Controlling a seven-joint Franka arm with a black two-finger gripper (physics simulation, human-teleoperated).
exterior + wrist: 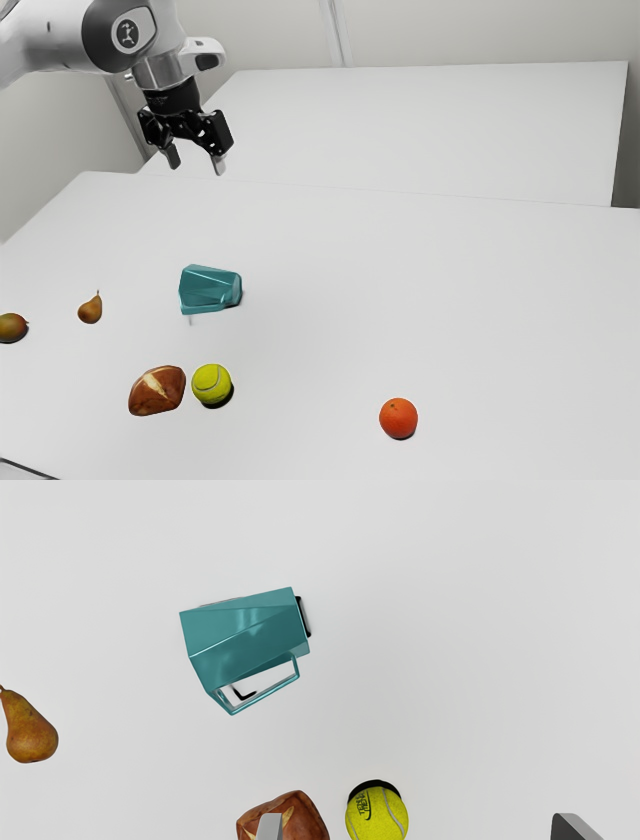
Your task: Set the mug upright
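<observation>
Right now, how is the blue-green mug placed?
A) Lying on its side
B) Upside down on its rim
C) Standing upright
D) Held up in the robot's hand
A: the mug lies on its side on the table, its long wall facing up and its handle out to one side, while the hand hangs open, well clear of it.
</observation>
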